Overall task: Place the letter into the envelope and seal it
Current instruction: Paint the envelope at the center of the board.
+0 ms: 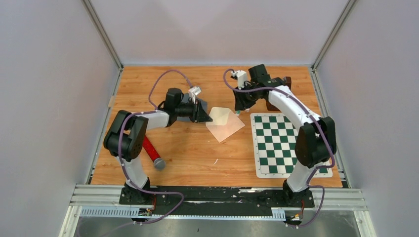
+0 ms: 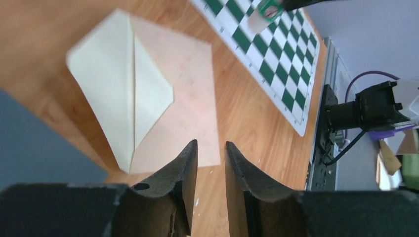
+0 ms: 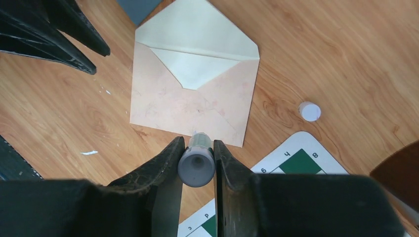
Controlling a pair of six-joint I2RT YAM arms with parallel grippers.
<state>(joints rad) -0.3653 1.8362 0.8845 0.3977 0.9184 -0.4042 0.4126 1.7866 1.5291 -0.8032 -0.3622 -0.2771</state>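
Note:
The envelope (image 1: pixel 225 123) lies flat in the middle of the table, its pale pink body (image 3: pixel 173 106) toward the right arm and its cream flap (image 3: pixel 197 34) folded open. The letter is hidden; I cannot tell whether it is inside. My left gripper (image 2: pixel 211 143) hovers at the envelope's (image 2: pixel 188 79) left corner, jaws slightly apart with nothing between them. My right gripper (image 3: pixel 198 140) is shut on a grey glue stick (image 3: pixel 196 168), which points down over the envelope's bottom edge. From the top view the left gripper (image 1: pixel 205 116) and right gripper (image 1: pixel 239 109) flank the envelope.
A green and white checkered mat (image 1: pixel 286 143) lies to the right. A small white cap (image 3: pixel 310 111) sits on the wood beside it. A red cylinder with a grey end (image 1: pixel 153 154) lies near the left arm's base. A dark grey sheet (image 2: pixel 29 143) lies under the left wrist.

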